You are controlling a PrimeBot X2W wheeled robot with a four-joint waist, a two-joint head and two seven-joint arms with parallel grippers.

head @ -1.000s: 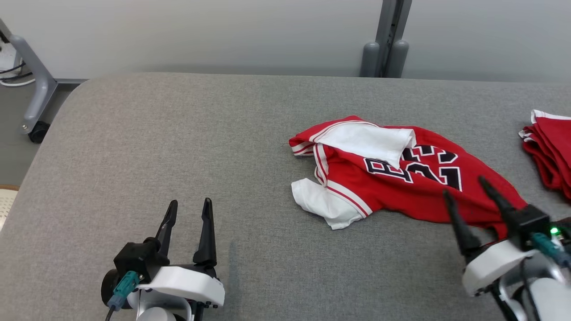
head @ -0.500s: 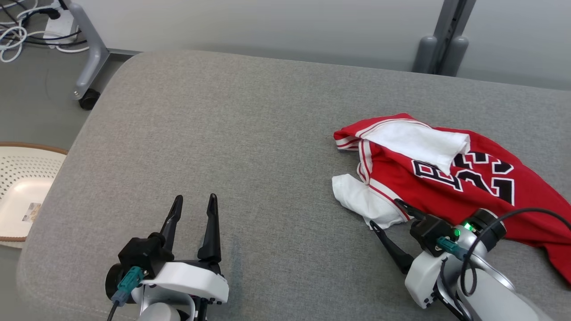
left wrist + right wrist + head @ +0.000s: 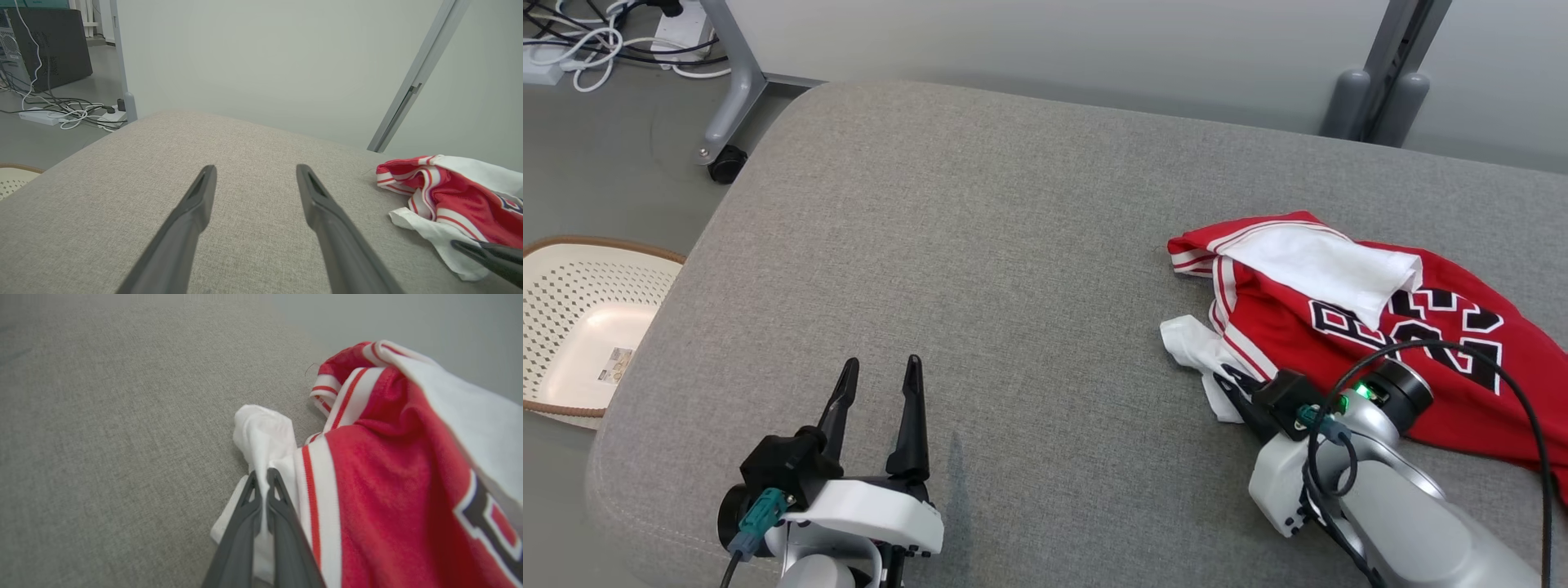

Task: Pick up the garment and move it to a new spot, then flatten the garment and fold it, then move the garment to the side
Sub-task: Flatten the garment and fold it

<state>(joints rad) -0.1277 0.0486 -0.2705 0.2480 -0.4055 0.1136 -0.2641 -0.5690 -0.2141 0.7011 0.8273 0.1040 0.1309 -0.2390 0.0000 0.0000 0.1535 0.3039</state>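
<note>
A basket (image 3: 556, 294) sits on the floor at nine o'clock. My left claw (image 3: 880, 361) hovers spread over the grey table (image 3: 1013, 245) at seven o'clock. The red jersey (image 3: 1282, 327) lies crumpled at three o'clock, and my right claw (image 3: 261, 473) pinches its white corner at four o'clock.

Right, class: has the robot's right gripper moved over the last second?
Yes. Judged against the jersey, the right gripper went towards the robot's left, from beneath the lettering to the white sleeve, which it now pinches.
</note>
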